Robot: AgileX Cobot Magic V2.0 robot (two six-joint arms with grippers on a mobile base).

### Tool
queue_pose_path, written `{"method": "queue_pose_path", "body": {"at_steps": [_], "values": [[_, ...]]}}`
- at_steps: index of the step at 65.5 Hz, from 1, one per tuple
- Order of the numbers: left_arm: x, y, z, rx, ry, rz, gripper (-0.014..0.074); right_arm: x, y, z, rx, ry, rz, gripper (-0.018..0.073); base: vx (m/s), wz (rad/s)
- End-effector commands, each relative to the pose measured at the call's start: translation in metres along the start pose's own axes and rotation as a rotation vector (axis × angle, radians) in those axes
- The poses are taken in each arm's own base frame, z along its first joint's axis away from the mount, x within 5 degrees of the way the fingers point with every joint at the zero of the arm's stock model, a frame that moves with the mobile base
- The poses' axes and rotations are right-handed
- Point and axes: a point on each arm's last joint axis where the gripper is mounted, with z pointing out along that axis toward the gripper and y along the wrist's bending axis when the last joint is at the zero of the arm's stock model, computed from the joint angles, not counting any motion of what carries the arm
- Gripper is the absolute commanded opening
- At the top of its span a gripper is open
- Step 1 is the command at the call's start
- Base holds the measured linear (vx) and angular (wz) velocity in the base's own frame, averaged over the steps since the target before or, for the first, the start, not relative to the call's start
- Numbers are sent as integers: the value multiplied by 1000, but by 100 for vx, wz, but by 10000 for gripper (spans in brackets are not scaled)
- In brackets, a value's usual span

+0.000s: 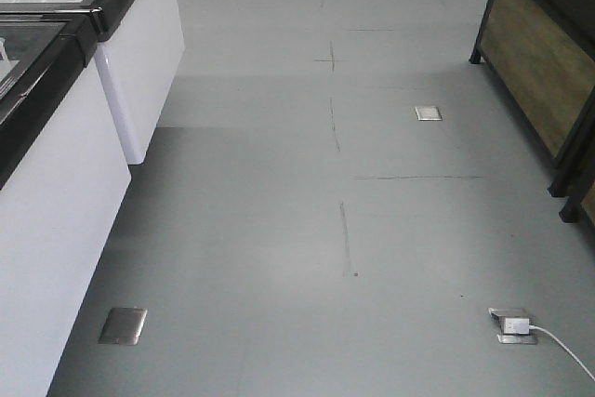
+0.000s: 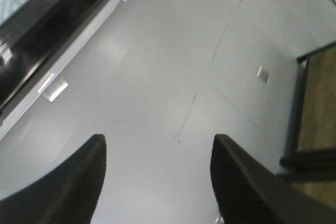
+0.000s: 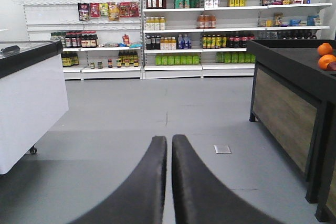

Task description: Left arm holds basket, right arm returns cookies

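Observation:
The basket and the cookies are out of view in all three views. In the left wrist view my left gripper (image 2: 157, 142) is open, its two black fingers wide apart over bare grey floor with nothing between them. In the right wrist view my right gripper (image 3: 169, 141) is shut, its curved black fingers almost touching with only a thin slit between them and nothing held. It points down the aisle towards the stocked shelves (image 3: 178, 24). Neither arm shows in the front view.
White chest freezers (image 1: 56, 165) with black rims line the left side. A dark wood-panelled display stand (image 1: 544, 72) stands on the right, with oranges (image 3: 325, 56) on top. Metal floor plates (image 1: 123, 325) and a plugged-in white cable (image 1: 562, 346) lie on the grey floor.

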Motion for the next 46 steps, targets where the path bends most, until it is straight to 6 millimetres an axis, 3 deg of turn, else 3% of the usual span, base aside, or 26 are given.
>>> {"method": "queue_pose_path", "body": {"at_steps": [1, 12, 25, 46], "values": [[-19, -12, -23, 164, -121, -108, 412, -1, 1, -1, -11, -65, -13, -9, 0, 0], [-35, -2, -39, 274, -224, -265, 414, -1, 1, -1, -11, -65, -13, -9, 0, 0], [-53, 36, -45, 228, -279, -345, 431, -1, 1, -1, -11, -65, -13, -9, 0, 0], [-85, 68, -16, 374, -303, -452, 536, -1, 1, -1, -11, -65, -13, -9, 0, 0]]}}
